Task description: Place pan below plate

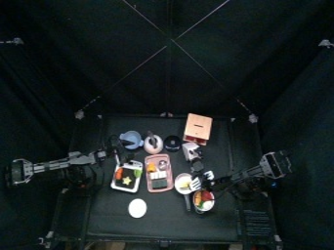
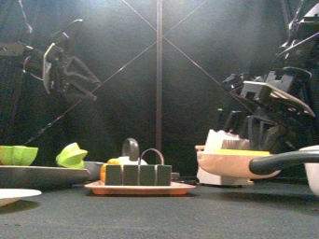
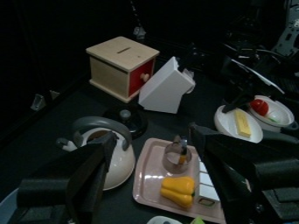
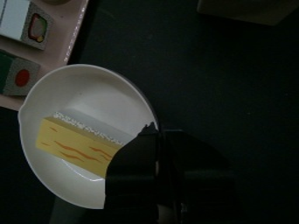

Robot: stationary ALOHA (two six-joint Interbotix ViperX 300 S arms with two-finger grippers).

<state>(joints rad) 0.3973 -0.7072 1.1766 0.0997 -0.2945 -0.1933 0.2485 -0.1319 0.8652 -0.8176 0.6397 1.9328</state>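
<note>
The pan (image 4: 103,92) you are to move is the pale, shallow one with a yellow slab (image 4: 84,143) lying loose in it; from above it sits right of the middle of the table, between the pink tray (image 1: 158,174) and a bowl of red pieces (image 1: 205,201), well apart from the empty white plate (image 1: 139,207) near the front edge. Your right gripper (image 4: 162,147) hangs at the pan's rim on the handle side, but you cannot tell whether its jaws are parted or closed on anything. Your left gripper (image 3: 149,162) is spread wide and empty to the left of the tray. Judge the pan stiff, light and smooth-walled, so take it by the dark handle (image 2: 277,162), not the slick rim, and keep it level or the slab may slide out
</note>
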